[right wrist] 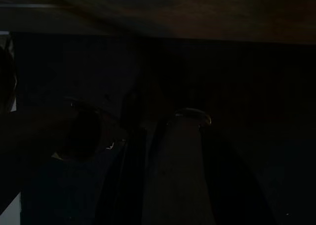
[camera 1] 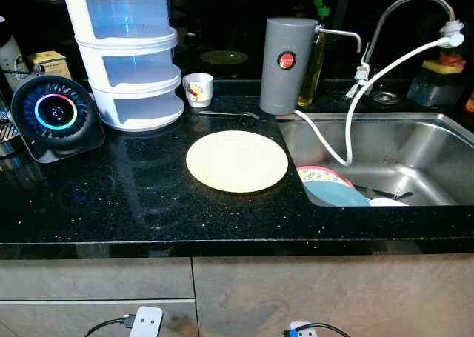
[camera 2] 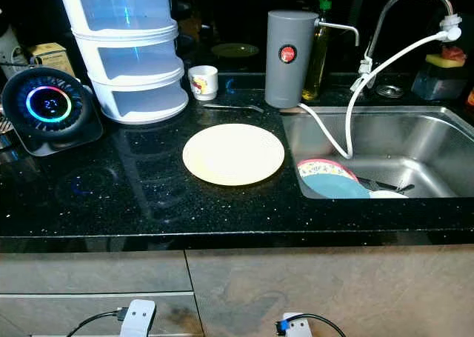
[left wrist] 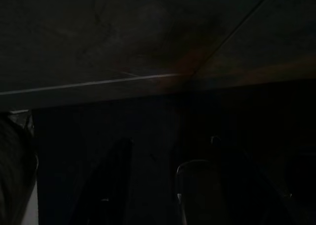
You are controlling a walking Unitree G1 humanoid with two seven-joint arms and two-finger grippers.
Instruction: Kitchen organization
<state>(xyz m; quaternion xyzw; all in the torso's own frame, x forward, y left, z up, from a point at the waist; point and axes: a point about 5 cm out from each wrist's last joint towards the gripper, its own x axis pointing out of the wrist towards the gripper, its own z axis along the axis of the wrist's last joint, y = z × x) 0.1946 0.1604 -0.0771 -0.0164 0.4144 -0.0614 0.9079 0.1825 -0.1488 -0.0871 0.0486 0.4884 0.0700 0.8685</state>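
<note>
Cream plate (camera 1: 236,161) bare on counter (camera 1: 111,204); bowls (camera 1: 335,191) in sink (camera 1: 415,141); tools' state indiscernible

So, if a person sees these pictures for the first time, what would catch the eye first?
Probably the pale round plate, lying alone in the middle of the black counter. Next, the glowing ring of the round device at the far left, beside the tall white stacked container. To the right, coloured dishes lie in the steel sink under the curved tap.
</note>
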